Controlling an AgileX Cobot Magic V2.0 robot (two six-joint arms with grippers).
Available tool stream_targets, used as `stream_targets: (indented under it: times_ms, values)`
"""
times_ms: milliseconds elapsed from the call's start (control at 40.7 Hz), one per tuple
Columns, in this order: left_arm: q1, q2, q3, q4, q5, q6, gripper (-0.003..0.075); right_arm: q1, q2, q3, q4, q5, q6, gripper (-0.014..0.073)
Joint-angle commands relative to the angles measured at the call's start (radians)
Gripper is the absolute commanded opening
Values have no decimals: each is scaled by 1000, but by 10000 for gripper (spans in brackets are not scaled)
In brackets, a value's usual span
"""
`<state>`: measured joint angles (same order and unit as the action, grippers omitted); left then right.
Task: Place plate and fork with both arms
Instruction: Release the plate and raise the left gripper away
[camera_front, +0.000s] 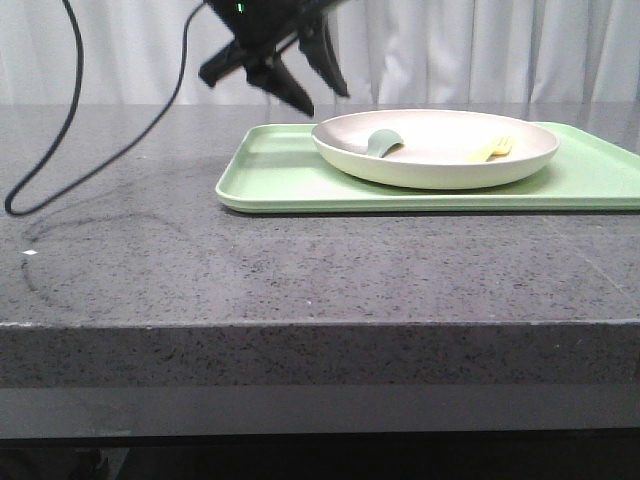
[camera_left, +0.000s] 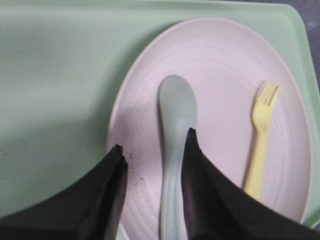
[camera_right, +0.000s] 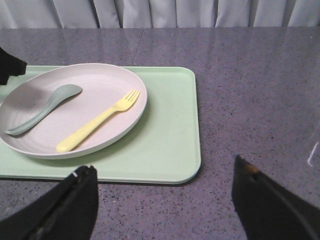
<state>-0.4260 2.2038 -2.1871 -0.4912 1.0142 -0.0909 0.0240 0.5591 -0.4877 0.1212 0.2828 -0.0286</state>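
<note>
Item under inspection: the small slim pale-yellow plastic fork (camera_right: 98, 123) lies flat inside the large round cream-white matte plate (camera_right: 30, 145), which sits on the flat rectangular light-green tray (camera_right: 170, 145), itself resting on the speckled grey stone surface (camera_front: 300, 270).

Governing relation: in the right wrist view the fork's long axis runs from handle at about 7 o'clock to tines at about 1 o'clock, and it lies toward 11 o'clock from the right gripper (camera_right: 165, 200). That gripper hangs over bare surface just off the tray's edge, fingers (camera_right: 75, 200) spread wide apart and holding nothing.

The left gripper (camera_left: 152, 172) hovers above the plate, fingers apart and empty. Between them shows the handle of a small teal-green rounded spoon-like utensil (camera_left: 175, 115); the fork lies to one side, outside the gap, roughly parallel to that utensil.

Judgement: the left arm is nearer the plate's contents but is lined up on the wrong utensil; either arm must shift sideways to reach the fork.

Materials: the fork is thin, smooth and low-lying, so likely awkward to pinch against the plate's shallow ridged floor. Dark specks mark the plate near the left fingers.
</note>
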Motion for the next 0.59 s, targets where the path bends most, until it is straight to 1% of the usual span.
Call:
stream_targets:
  times_ms: [0,49,98,270,344,442,565]
  values:
    - [10,-98,-110,22,58,30,158,1,7,-37,0,-68,-5,580]
    - [10,-98,-144,59,100,36,77,1,7,-37,0,-68,-5,580]
    - [10,-98,-169,91,138,36,-20,1,7,-37,0,-68,-5,580]
    - [10,-112,-184,164,256,58,-18,1,7,-37,0,-69,-5,580]
    - [10,-136,-167,226,256,60,-18,1,7,-37,0,-79,-5,580]
    - [12,-186,-136,242,240,60,-18,1,7,-37,0,-92,-5,580]
    - [12,-266,-67,278,183,68,-18,1,7,-37,0,-90,-5,580]
